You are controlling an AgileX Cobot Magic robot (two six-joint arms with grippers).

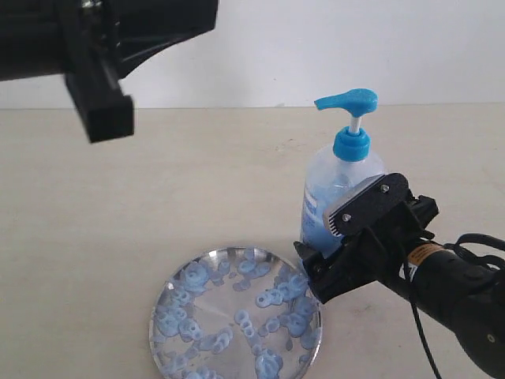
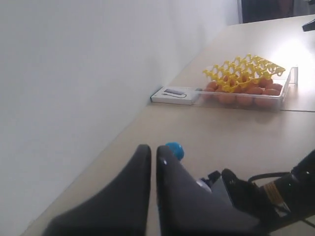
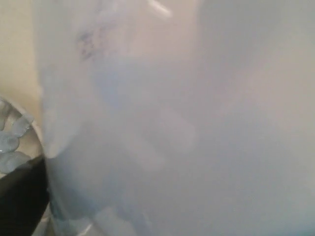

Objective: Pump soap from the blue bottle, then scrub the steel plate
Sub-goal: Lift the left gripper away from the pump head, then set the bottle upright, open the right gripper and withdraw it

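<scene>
The blue bottle (image 1: 338, 185) stands upright on the table, its pale blue soap (image 1: 319, 221) showing through the lower body. My right gripper (image 1: 322, 237) is shut on the bottle's lower body, one finger on each side. In the right wrist view the bottle (image 3: 172, 123) fills almost the whole picture. The steel plate (image 1: 235, 317) lies in front of and left of the bottle, dotted with light-blue blobs; its rim (image 3: 10, 142) also shows in that view. My left gripper (image 1: 109, 118) hangs high at the far left, shut and empty (image 2: 153, 150). The blue pump head (image 2: 174, 150) peeks out past it.
In the left wrist view a clear tray of brown eggs under a yellow cover (image 2: 246, 81) stands far along the table. A flat white box (image 2: 174, 95) lies beside it against the white wall. The right arm's cable (image 1: 422, 339) trails at the lower right.
</scene>
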